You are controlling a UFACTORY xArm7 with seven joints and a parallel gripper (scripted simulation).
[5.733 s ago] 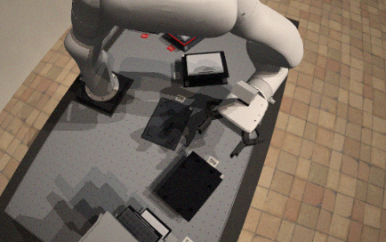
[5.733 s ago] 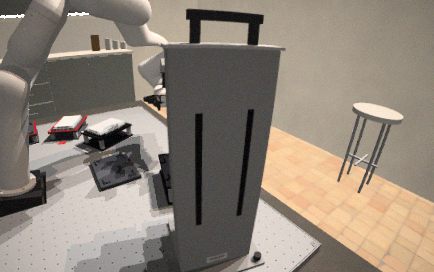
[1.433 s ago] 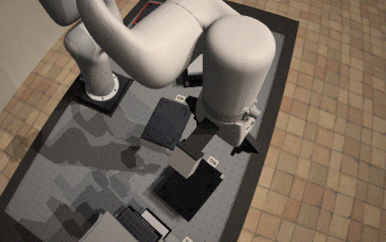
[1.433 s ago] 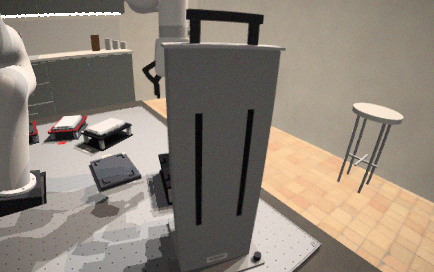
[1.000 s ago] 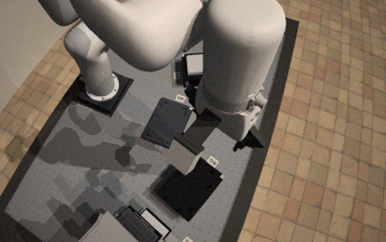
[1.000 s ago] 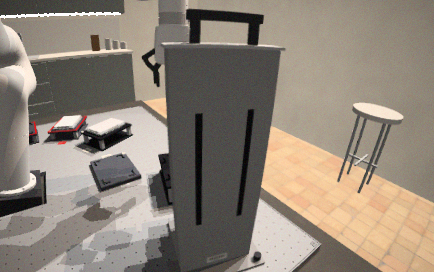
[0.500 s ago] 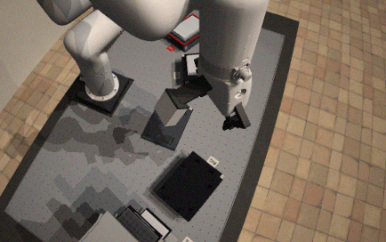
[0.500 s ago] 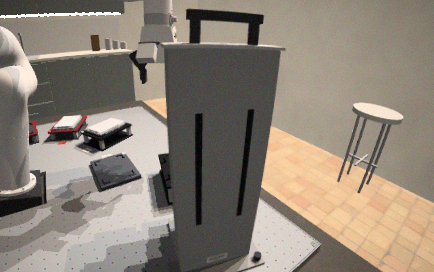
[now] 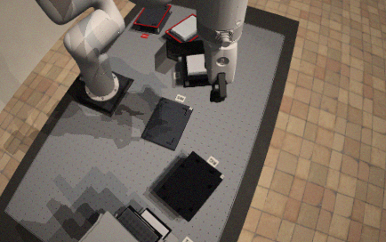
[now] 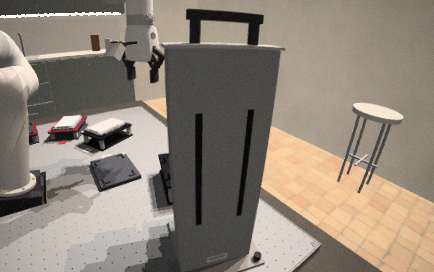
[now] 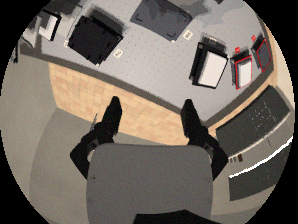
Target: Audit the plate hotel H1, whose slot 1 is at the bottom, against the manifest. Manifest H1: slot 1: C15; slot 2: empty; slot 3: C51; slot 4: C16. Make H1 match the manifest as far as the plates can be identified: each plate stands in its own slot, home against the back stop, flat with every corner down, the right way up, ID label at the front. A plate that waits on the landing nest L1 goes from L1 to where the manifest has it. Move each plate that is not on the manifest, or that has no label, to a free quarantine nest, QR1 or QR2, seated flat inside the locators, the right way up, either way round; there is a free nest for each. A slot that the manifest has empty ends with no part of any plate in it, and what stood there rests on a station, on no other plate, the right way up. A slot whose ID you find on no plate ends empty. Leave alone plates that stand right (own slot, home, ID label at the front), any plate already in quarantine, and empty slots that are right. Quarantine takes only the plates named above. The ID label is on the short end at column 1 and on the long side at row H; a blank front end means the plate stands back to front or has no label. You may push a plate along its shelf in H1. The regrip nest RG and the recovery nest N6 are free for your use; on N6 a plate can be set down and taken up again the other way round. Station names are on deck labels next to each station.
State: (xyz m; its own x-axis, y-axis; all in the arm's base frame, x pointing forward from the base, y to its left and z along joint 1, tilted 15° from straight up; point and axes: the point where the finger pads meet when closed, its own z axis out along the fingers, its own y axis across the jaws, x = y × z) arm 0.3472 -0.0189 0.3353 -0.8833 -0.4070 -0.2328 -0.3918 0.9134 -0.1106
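My gripper (image 9: 218, 92) is open and empty. It hangs high above the deck, beside a white plate (image 9: 196, 65) on a raised dark nest. In the exterior view the gripper (image 10: 141, 69) is level with the top of the plate hotel H1 (image 10: 220, 150), a tall grey tower seen from its closed back. The hotel's slots are hidden there. In the top view only the hotel's top edge (image 9: 133, 223) shows, at the bottom of the frame. A second white plate (image 9: 184, 28) lies in a red-edged quarantine nest. The wrist view shows the open fingers far above the deck.
A second red-edged nest (image 9: 152, 16) holds a dark plate-like shape at the far end. A flat dark nest (image 9: 168, 123) lies mid-deck and a larger dark nest (image 9: 188, 184) nearer the hotel. The arm's base (image 9: 101, 91) stands at the left. A stool (image 10: 370, 142) stands off the deck.
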